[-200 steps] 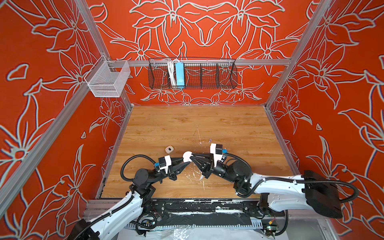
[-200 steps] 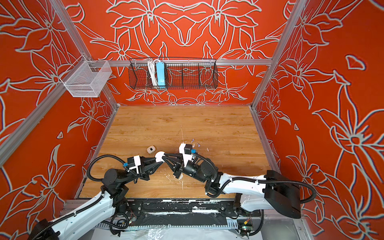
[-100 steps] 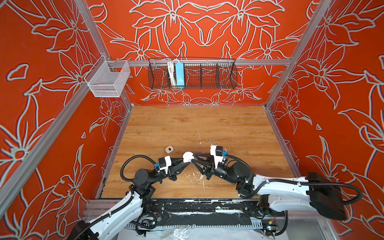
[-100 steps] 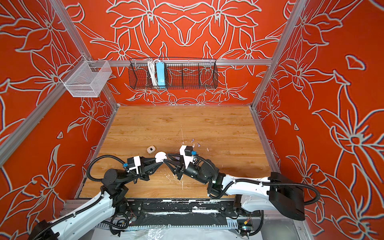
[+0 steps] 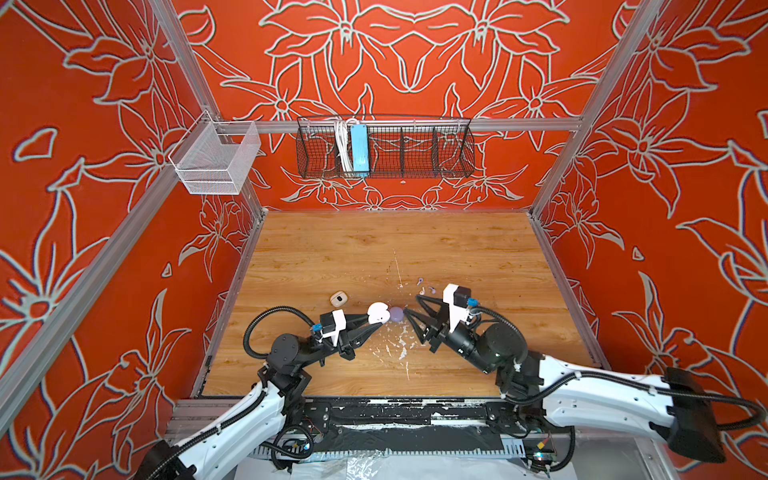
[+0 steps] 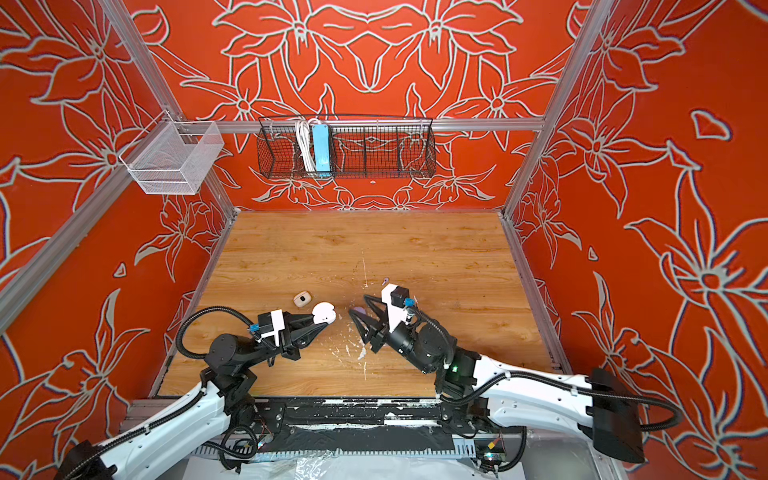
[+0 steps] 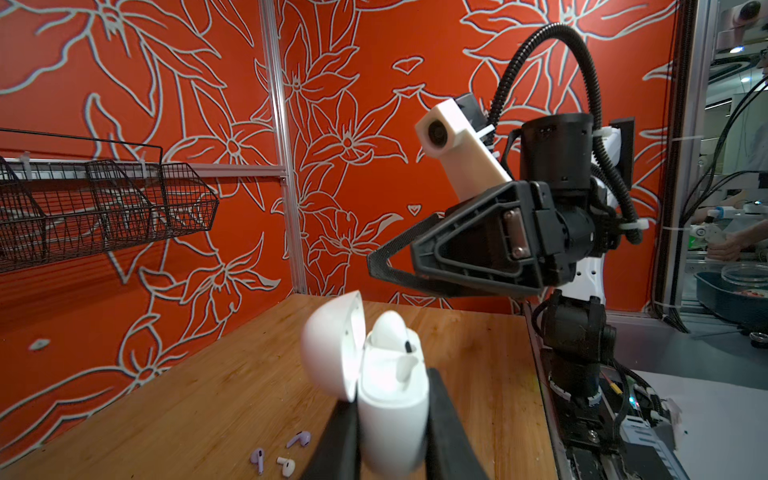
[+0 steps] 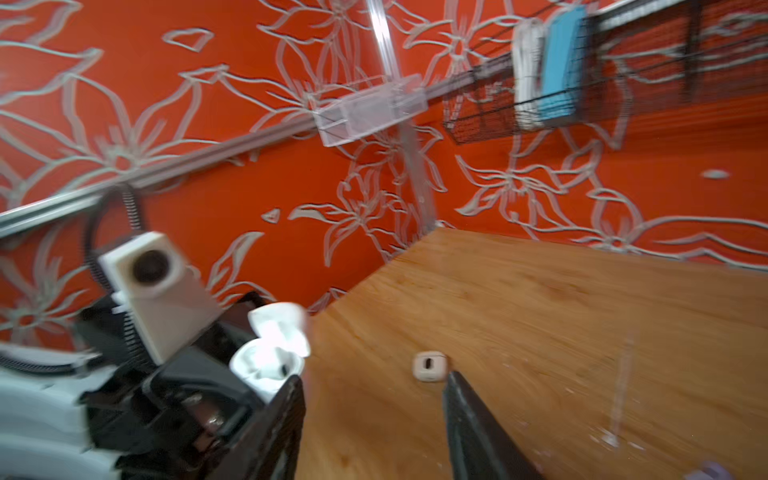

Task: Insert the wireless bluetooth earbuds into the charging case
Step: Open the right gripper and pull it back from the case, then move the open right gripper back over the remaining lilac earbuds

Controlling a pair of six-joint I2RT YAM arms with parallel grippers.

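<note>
My left jaws pinch the open white case (image 7: 392, 399). One white earbud (image 7: 388, 332) sits inside it. My right jaws are spread, holding nothing. Other earbuds (image 7: 300, 438) lie loose on the surface (image 7: 187, 395), so more work waits.

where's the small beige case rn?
In both top views the beige case lies alone on the table, left of centre, just beyond the left hand, which grips the open white case.
</note>
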